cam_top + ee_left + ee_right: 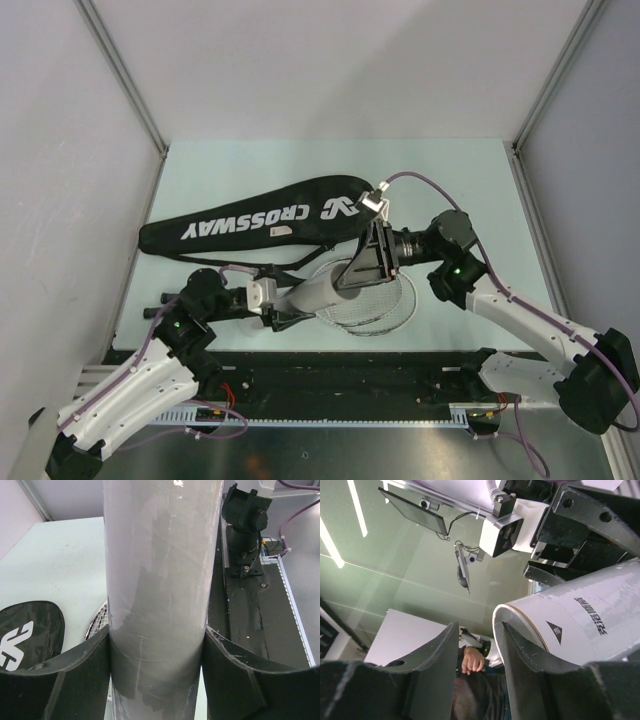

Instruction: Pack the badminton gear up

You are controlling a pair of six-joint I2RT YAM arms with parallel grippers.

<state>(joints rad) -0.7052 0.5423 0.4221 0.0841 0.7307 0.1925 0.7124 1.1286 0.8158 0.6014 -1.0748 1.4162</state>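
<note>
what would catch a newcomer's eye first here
The white tube stands out first, held over the near middle of the table, clamped in the left gripper, with the right gripper open at its open end. Behind it lies the long black CROSSWAY bag; racket heads show underneath the tube.

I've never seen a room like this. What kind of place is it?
Most likely a robot lab, a test booth. The left arm and right arm are bolted at the edge of a pale table, and plain white walls on metal rails box it in.
</note>
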